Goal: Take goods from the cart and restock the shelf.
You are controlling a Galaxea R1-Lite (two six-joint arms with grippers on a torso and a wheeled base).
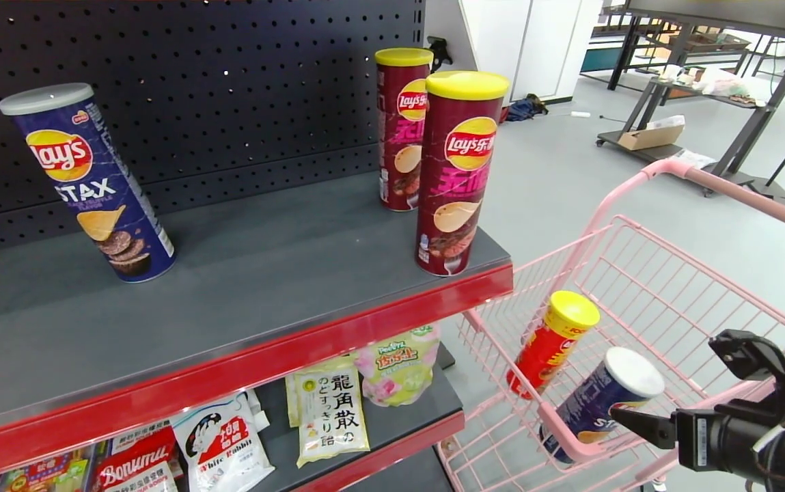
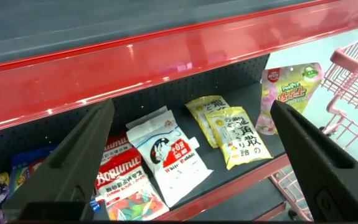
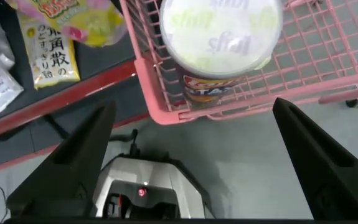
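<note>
shelf (image 1: pixel 262 273): beside cart (image 1: pixel 747 197)
cart: holds blue can (image 1: pixel 590 403)
blue can: leans in cart's near corner, lid toward right end effector (image 1: pixel 665 376)
right end effector: apart, just outside cart rim, nearer
left end effector (image 2: pixel 192 106): apart, away from cart

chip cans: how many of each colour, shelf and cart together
blue: 2, blue shelf can and blue cart can
maroon: 2, maroon front can and maroon back can
red: 1, red cart can
total: 5
</note>
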